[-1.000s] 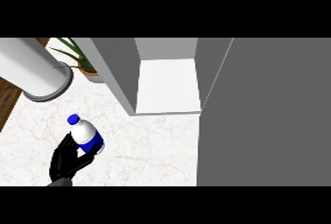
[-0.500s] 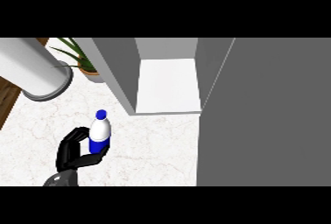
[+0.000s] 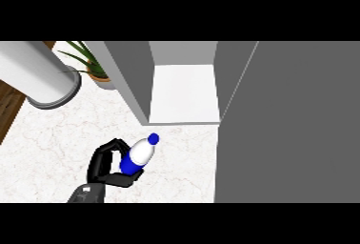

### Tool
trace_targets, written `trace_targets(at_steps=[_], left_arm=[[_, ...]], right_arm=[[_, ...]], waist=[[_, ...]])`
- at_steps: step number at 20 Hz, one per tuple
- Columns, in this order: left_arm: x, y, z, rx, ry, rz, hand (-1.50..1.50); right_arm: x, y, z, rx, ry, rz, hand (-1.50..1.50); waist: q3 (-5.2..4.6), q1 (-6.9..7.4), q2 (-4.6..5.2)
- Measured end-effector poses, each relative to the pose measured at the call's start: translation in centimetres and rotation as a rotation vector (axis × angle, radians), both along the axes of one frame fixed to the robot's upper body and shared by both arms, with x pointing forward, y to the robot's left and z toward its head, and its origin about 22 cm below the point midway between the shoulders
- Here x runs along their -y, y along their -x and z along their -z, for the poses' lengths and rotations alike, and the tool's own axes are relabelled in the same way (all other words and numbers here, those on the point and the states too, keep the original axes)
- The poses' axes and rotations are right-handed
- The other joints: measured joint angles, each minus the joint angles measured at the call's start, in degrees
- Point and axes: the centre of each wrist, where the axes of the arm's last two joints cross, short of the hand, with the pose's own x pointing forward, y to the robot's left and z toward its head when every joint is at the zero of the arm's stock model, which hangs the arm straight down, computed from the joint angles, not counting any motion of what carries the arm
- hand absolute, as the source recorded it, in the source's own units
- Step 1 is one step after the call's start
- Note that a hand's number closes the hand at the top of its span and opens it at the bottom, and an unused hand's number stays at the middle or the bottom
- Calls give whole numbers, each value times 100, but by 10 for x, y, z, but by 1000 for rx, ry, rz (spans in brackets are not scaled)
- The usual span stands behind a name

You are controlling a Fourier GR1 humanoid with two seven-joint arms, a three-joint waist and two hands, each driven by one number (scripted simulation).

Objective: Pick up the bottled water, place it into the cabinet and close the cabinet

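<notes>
Now the bottled water point(image 3: 141, 153) tilts inside the curled robot hand point(image 3: 100, 164).

Looks like a home kitchen: white marble counter point(image 3: 56, 138) w/ a grey cabinet point(image 3: 134, 76) on it, door point(image 3: 295, 124) open, white inside. Potted plant point(image 3: 95, 71) at the back & wood floor point(image 3: 10, 102) at the left.

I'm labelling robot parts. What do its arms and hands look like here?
Only one arm shows. The left hand is black, with slim fingers and a thumb. Behind it, a short stretch of grey forearm bears small paler patches near the wrist. No cables or lettering show. The right hand is out of view.
</notes>
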Motion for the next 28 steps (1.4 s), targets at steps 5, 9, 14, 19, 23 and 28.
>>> trace_targets(at_steps=[5,9,14,19,23,28], left_arm=[[36,-13,-9,5,45,92,150],[60,-30,-30,13,67,116,150],[94,-51,-63,5,69,110,150],[131,-66,-97,-19,63,107,150],[151,-83,-124,-26,46,72,150],[168,-107,-149,-54,21,27,150]], right_arm=[[2,-1,1,5,13,4,-150],[1,2,1,1,8,10,-150],[5,1,1,15,25,15,-150],[9,3,2,19,36,19,-150],[14,5,2,33,49,17,-150],[18,8,1,40,59,14,-150]], waist=[[-14,13,-6],[-16,11,-16],[-18,-10,-4],[-19,-41,4],[-19,-72,15],[-20,-141,37]])
